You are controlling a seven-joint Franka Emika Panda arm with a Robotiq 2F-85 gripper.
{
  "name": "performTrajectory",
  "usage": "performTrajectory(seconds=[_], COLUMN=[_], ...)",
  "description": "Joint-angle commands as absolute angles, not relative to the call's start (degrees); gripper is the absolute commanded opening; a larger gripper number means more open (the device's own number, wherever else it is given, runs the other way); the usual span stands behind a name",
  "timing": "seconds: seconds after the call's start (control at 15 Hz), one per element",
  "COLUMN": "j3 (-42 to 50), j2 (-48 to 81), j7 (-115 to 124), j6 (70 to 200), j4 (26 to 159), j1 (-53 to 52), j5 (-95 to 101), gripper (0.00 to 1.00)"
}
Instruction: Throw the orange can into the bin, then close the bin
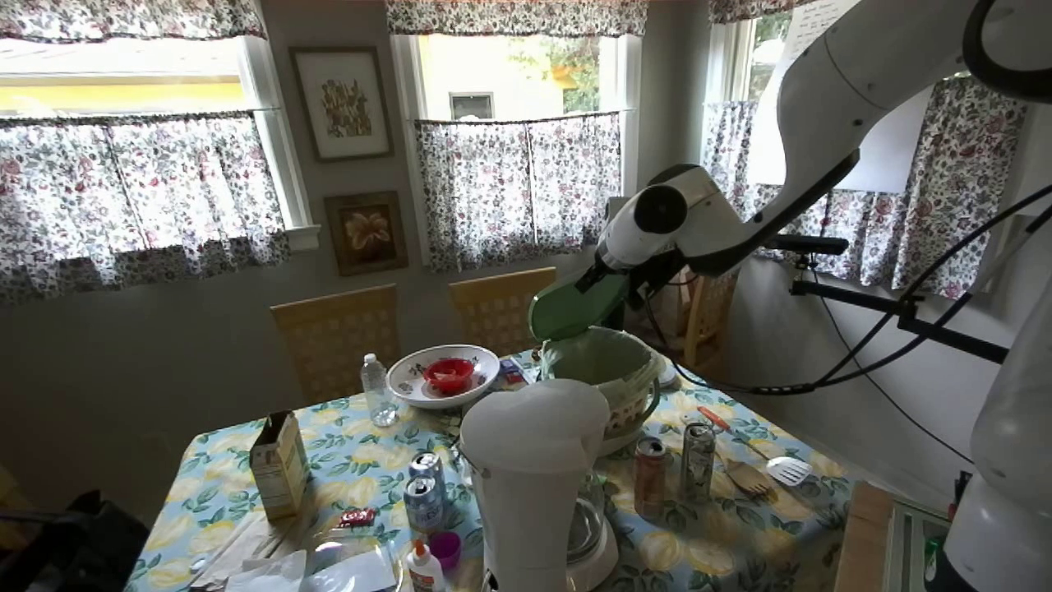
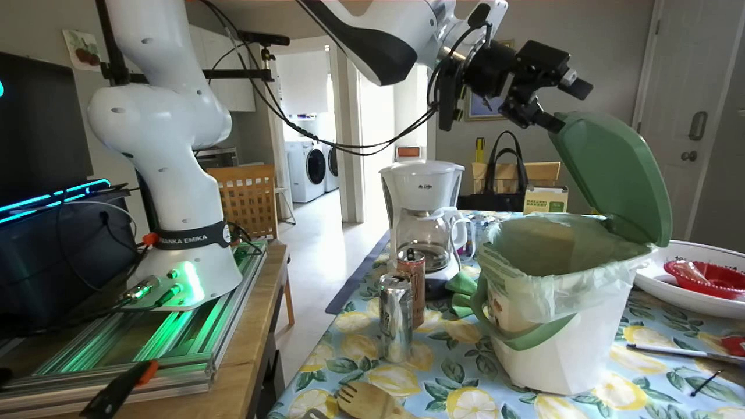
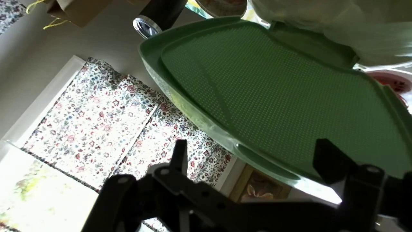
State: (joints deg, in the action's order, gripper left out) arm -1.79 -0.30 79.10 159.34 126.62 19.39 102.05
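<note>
The bin (image 2: pixel 559 361) stands on the table with a bag liner over its rim. Its green lid (image 2: pixel 617 174) is raised and tilted back; it also shows in an exterior view (image 1: pixel 575 308) and fills much of the wrist view (image 3: pixel 273 96). The orange can (image 1: pixel 649 481) stands upright on the table beside the bin; it also shows in an exterior view (image 2: pixel 417 282), partly behind a silver can. My gripper (image 2: pixel 563 105) is open and empty at the lid's raised edge. In the wrist view (image 3: pixel 252 148) one finger overlaps the lid; I cannot tell whether it touches.
A silver can (image 2: pixel 396 326) stands near the orange can. A white coffee maker (image 1: pixel 534 477) stands by the bin. A white bowl (image 1: pixel 411 386) with a red dish is behind. A wooden fork (image 2: pixel 366 398) and a slotted turner (image 1: pixel 787 470) lie near the table's edge.
</note>
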Motion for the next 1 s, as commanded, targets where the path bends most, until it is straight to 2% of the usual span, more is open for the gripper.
performTrajectory(seconds=[0.0, 0.93], j3=[-1.75, -1.49], j2=[2.27, 8.12], j7=[79.01, 78.14], j6=[158.64, 156.85], j4=[123.26, 115.59], j1=[19.43, 19.33], j5=[100.91, 99.35], gripper=[1.0, 1.0])
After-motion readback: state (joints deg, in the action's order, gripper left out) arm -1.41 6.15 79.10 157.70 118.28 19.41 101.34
